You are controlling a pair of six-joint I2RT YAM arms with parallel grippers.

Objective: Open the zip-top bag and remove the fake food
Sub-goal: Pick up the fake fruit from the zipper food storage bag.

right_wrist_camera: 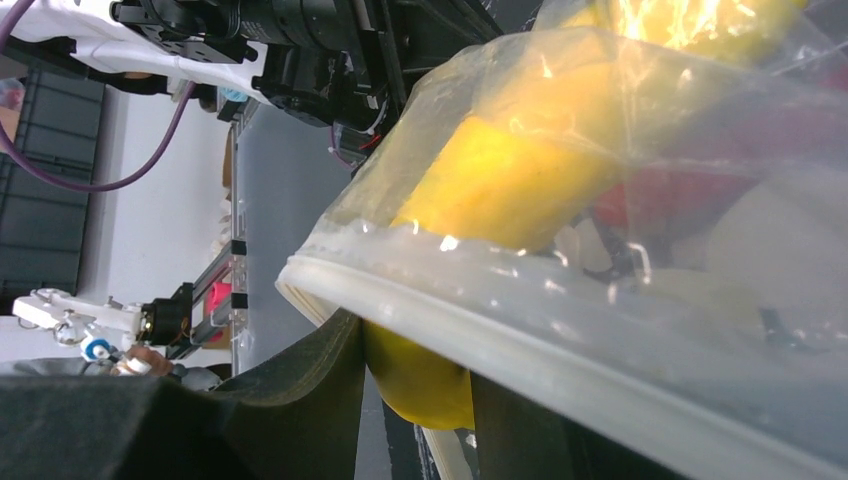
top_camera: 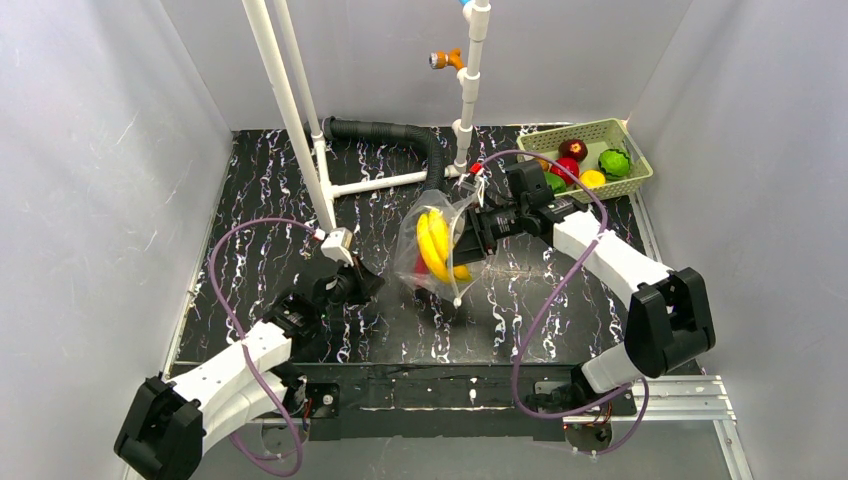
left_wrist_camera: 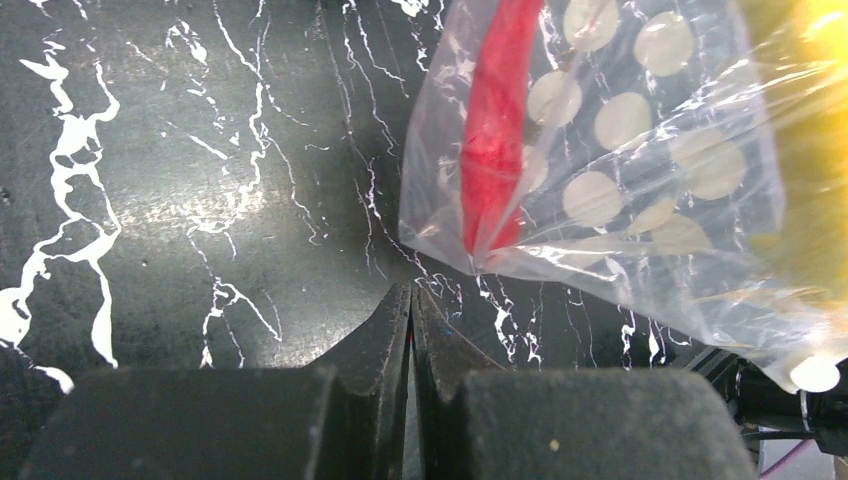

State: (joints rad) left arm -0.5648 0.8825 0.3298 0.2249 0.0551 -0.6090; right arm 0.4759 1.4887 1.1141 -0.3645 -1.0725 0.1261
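Note:
The zip-top bag [top_camera: 408, 250], clear with pale dots, is held at mid-table by my right gripper [top_camera: 474, 232]. Inside it are two yellow bananas [top_camera: 435, 245] and a red chili [left_wrist_camera: 495, 130]. In the right wrist view the right gripper [right_wrist_camera: 415, 360] is shut on a banana's end [right_wrist_camera: 420, 385], with the bag's white zip rim [right_wrist_camera: 520, 335] running across just above the fingers. My left gripper [left_wrist_camera: 411, 290] is shut with nothing in it. Its tips sit just short of the bag's lower corner [left_wrist_camera: 470, 255], left of the bag in the top view [top_camera: 360, 283].
A green basket [top_camera: 633, 183] at the back right holds several fake fruits, among them a dark red apple [top_camera: 573, 149] and a green ball [top_camera: 614, 162]. A white pipe frame [top_camera: 300, 120] and a black corrugated hose [top_camera: 390, 131] stand behind the bag. Grey walls enclose the table.

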